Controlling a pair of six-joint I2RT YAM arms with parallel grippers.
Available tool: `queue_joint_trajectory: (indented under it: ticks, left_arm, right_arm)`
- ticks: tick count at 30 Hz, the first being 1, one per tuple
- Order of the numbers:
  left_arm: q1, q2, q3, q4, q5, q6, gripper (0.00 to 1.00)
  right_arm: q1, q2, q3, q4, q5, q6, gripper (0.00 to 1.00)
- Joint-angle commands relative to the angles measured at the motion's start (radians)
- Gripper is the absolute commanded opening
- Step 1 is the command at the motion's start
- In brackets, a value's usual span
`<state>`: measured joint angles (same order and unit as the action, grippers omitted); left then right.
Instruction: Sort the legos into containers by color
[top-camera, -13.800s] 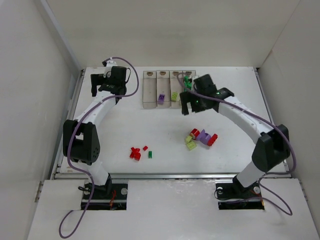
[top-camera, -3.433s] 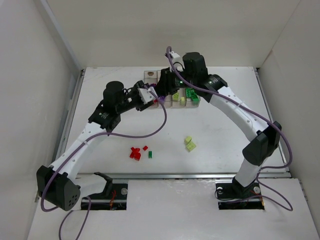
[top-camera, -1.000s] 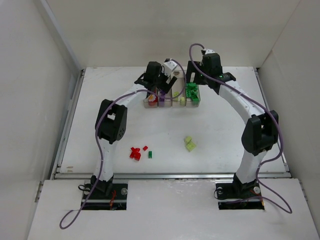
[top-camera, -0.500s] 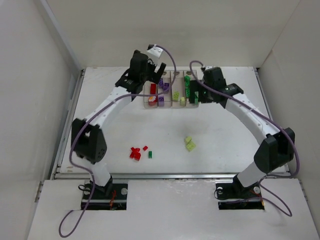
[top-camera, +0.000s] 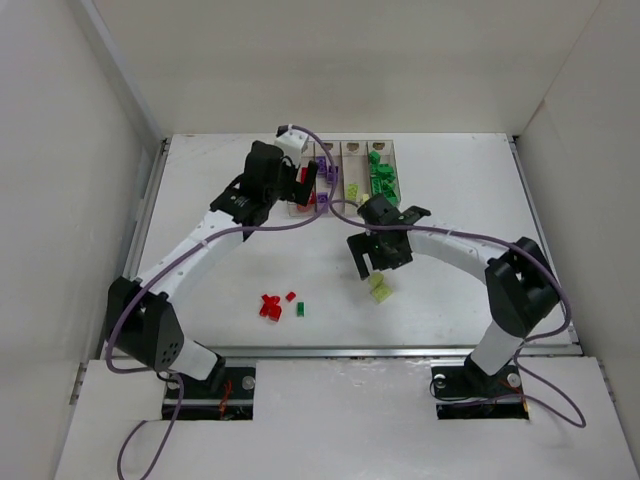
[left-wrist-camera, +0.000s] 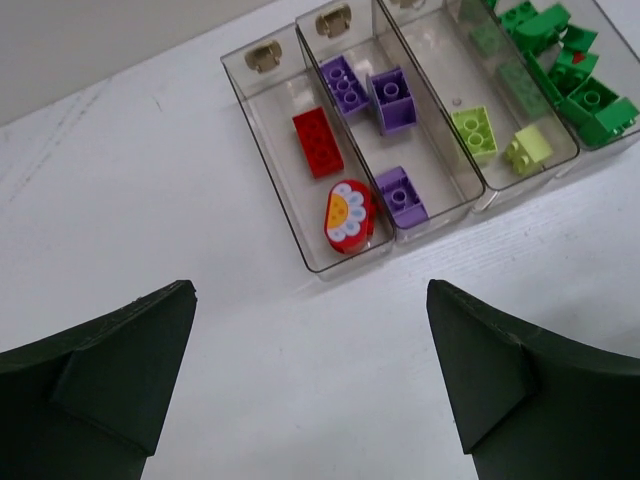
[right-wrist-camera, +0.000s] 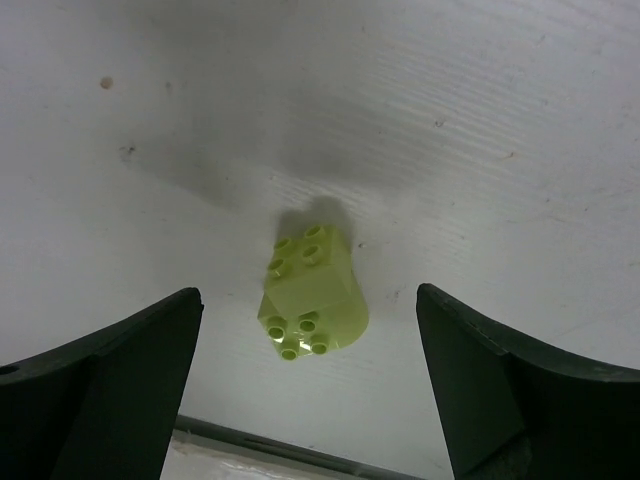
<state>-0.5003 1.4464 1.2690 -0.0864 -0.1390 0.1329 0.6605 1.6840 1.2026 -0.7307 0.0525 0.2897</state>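
Observation:
The four joined clear containers (top-camera: 352, 150) stand at the back of the table. In the left wrist view the containers (left-wrist-camera: 262, 150) hold, from left to right, red legos (left-wrist-camera: 318, 142), purple ones (left-wrist-camera: 390, 98), yellow-green ones (left-wrist-camera: 476, 130) and several green ones (left-wrist-camera: 590, 95). My left gripper (top-camera: 305, 192) (left-wrist-camera: 310, 300) hangs open and empty over the left edge of the red bin. Lower down the table, my right gripper (top-camera: 374, 268) (right-wrist-camera: 308, 300) is open above two touching yellow-green legos (top-camera: 380, 288) (right-wrist-camera: 312, 290), its fingers wide on either side and clear of them.
Loose red legos (top-camera: 270, 306) and one small green brick (top-camera: 300, 309) lie near the front, left of centre. The table's dark front edge (right-wrist-camera: 300, 455) runs just beyond the yellow-green pair. White walls enclose the table on three sides.
The right arm has swung from the green bin down over the yellow-green pair. The left gripper has moved across from the left side of the table to the red bin.

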Motion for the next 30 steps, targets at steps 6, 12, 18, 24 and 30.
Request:
queue_joint_trajectory:
  ticks: [6,12,18,24,30]
  left_arm:
    - [-0.001,-0.107,-0.065,0.045,0.001,-0.004,1.00]
    - [-0.001,-0.144,-0.128,0.076,-0.043,0.025,1.00]
    - [-0.001,-0.178,-0.190,0.108,-0.065,0.034,1.00]
    - [-0.001,-0.218,-0.246,0.139,-0.096,0.043,1.00]
    - [-0.001,-0.268,-0.290,0.148,-0.138,0.053,1.00]
  right_arm:
    - [0.021,0.100,-0.032,0.099,-0.031,-0.015,0.71]
    - [0.021,0.109,-0.032,0.119,-0.022,-0.006,0.45]
    - [0.030,0.109,0.041,0.073,-0.022,-0.017,0.00]
    - [0.007,0.078,0.305,0.172,0.033,-0.053,0.00]
    - [-0.110,0.299,0.643,0.241,0.214,-0.034,0.00]
